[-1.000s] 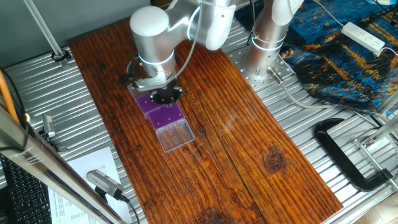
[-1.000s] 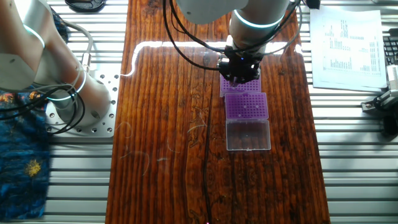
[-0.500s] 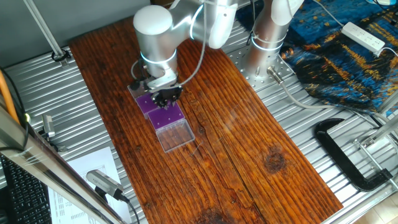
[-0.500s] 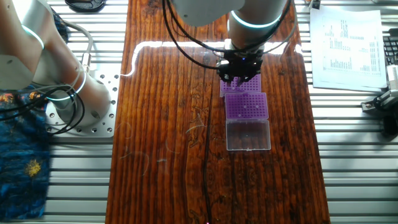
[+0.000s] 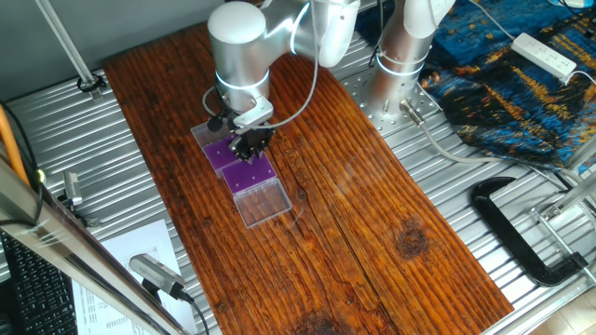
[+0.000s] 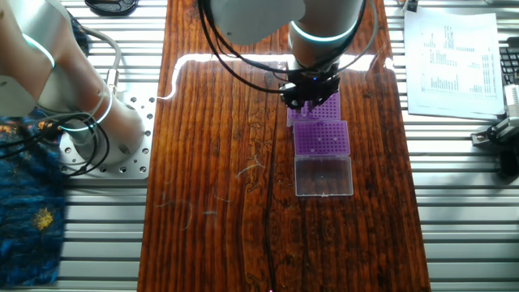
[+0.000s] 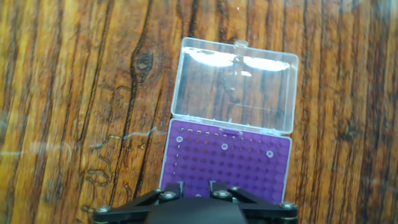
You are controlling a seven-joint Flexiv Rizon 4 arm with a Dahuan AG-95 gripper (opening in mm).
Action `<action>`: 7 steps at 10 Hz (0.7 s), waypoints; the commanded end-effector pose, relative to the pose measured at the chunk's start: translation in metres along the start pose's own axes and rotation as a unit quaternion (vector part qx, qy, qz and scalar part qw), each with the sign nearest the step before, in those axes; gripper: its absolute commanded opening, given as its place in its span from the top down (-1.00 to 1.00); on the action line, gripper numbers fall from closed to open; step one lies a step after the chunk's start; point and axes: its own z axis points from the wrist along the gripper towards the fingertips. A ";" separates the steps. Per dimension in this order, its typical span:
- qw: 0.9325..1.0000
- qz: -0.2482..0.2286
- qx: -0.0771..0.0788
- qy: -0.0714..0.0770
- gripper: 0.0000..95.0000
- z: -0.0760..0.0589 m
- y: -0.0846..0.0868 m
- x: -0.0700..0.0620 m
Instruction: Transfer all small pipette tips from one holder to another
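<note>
Turned slightly since earlier, the gripper (image 6: 309, 103) hovers over the far holder (image 6: 325, 107); jaws nearly together, grip unclear; near holder (image 7: 227, 165) at 12 o'clock in the hand view.

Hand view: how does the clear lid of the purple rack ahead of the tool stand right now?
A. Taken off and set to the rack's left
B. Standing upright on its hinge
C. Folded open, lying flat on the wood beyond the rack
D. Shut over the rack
C: the clear lid lies flat on the wood, joined to the far edge of the purple rack, whose holes are uncovered.
</note>
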 end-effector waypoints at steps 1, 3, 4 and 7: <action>1.000 0.000 -0.002 0.003 0.60 0.001 0.000 0.000; 1.000 -0.007 -0.006 0.003 0.60 0.001 0.000 0.000; 1.000 -0.012 -0.006 0.005 0.60 0.001 0.000 0.000; 1.000 -0.011 -0.006 0.005 0.60 0.000 0.001 0.004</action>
